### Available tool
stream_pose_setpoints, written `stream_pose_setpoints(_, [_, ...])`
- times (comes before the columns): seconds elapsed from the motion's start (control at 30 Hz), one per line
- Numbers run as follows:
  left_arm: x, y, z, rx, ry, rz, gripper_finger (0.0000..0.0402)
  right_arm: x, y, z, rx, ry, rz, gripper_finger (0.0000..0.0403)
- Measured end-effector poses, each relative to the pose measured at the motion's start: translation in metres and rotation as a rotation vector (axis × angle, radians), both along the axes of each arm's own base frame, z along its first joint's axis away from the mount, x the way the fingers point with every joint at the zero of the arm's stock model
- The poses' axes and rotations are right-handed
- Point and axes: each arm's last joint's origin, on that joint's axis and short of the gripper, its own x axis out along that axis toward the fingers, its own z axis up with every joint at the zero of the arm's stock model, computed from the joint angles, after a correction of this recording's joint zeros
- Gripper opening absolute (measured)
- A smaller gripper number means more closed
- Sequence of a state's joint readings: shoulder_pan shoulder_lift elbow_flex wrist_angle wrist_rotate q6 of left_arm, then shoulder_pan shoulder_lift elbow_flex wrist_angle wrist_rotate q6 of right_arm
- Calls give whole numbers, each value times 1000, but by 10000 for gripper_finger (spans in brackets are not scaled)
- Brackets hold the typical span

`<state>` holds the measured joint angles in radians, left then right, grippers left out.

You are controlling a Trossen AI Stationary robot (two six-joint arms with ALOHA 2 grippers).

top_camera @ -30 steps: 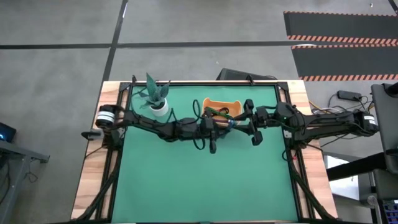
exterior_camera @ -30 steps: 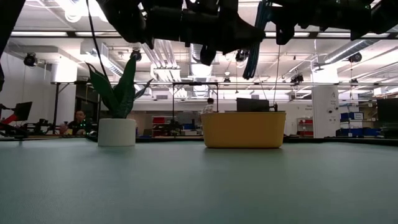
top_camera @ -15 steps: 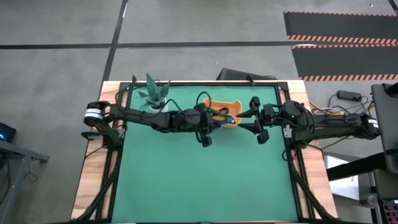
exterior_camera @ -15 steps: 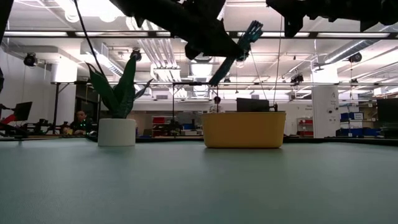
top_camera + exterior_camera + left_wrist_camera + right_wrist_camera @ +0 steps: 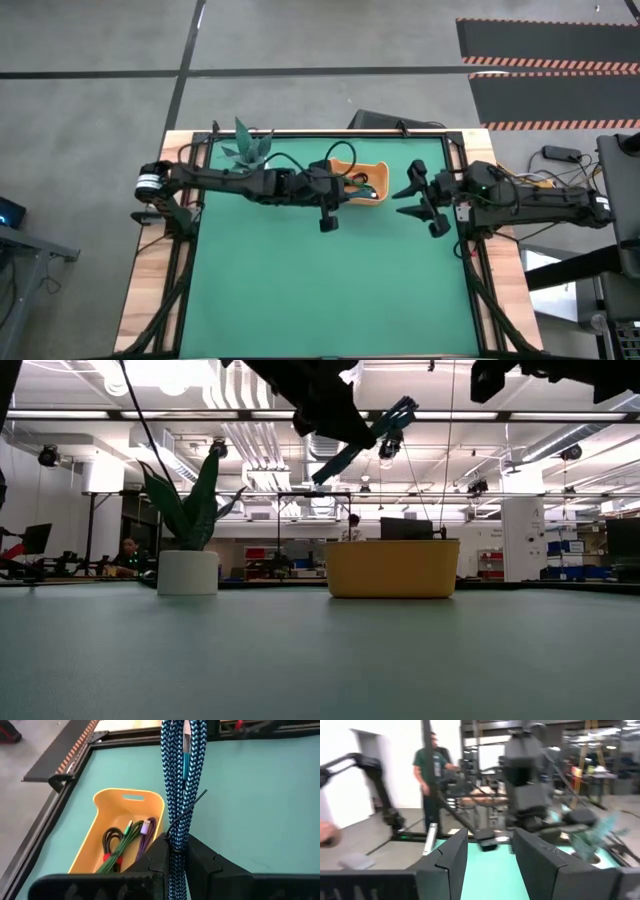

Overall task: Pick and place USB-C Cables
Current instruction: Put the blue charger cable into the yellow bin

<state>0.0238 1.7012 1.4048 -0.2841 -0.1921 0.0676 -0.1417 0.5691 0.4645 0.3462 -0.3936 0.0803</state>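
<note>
My left gripper (image 5: 176, 855) is shut on the teal-and-blue braided USB-C cable bundle (image 5: 182, 770) and holds it in the air above the orange tray (image 5: 392, 567). In the low view the bundle (image 5: 378, 428) slants up out of the fingers. The tray (image 5: 107, 810) holds three bundles lying on its floor: black with red (image 5: 112, 842), green (image 5: 124, 845) and purple (image 5: 145, 830). My right gripper (image 5: 405, 192) hovers open to the right of the tray (image 5: 372, 165), touching nothing. My left gripper pinches the braided bundle between its two fingers just below the black tie (image 5: 172, 834) that binds the strands. The fingers lie across the bundle. It is lifted clear and sticks out on both sides of the fingers, slanting upward over the tray.
A potted plant (image 5: 248, 152) in a white pot (image 5: 188, 572) stands at the far left of the green mat. The mat's near half lies bare. Black frame rails edge the mat. A person in a green shirt (image 5: 432, 770) stands beyond the table.
My right gripper has drawn back toward the table's right edge, away from the cable. My left gripper has carried the bundle a little toward the far left, over the tray, and the bundle has tipped from hanging upright to a slant.
</note>
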Motion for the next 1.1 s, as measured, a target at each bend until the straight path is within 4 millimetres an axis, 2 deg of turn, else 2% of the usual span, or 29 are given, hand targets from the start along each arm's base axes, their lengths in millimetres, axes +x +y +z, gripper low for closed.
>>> stream_pose_setpoints(0.3, [0,8,5,-5,-5,25,22,-8,3,5,-40,-45,83,146])
stream_pose_setpoints(0.53, [1,14,7,-8,-24,42,22,-8,4,-3,-93,-41,101,140])
stream_pose_setpoints(0.67, [6,14,4,-10,-42,41,22,-8,4,-4,-126,-50,96,139])
stream_pose_setpoints(0.9, [27,15,0,-21,-69,45,22,-12,5,-3,-137,-69,99,138])
stream_pose_setpoints(1.1, [39,23,1,-4,-55,51,22,-22,8,2,-136,-108,170,139])
